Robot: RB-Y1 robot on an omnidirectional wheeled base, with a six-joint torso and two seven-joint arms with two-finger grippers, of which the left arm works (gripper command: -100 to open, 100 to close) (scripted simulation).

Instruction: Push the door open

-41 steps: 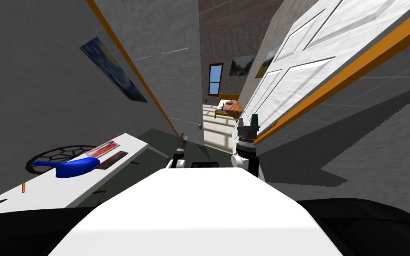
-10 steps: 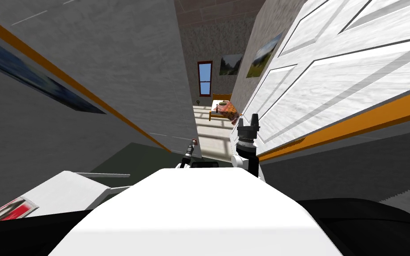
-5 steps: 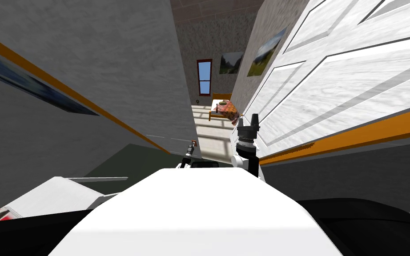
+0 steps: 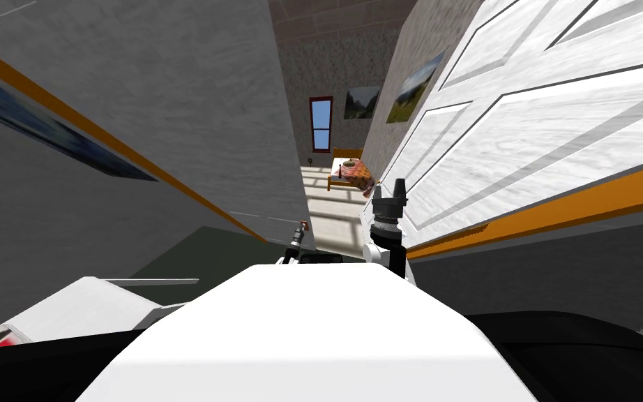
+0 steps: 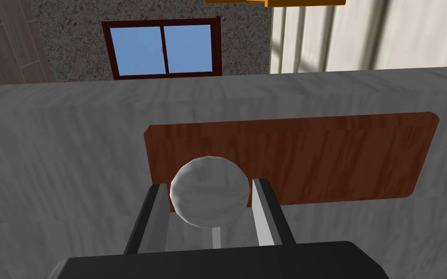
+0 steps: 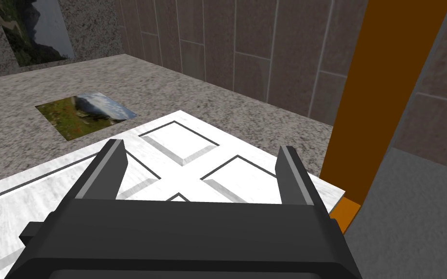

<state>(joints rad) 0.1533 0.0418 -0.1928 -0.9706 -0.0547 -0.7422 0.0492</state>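
At doorway's left edge, left hand (image 5: 210, 184) clamps round grey knob (image 5: 210, 197) on brown plate (image 5: 339, 160) of grey door (image 5: 62, 160) (my guess: the grip gives purchase for pushing). Right hand (image 4: 398, 187) is spread wide and idle beside white panelled door (image 4: 522, 125), clear of the work.

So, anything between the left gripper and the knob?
Nothing visible. The knob sits between the fingers of the left gripper, which press its sides. Behind it is a brown plate on a grey surface.
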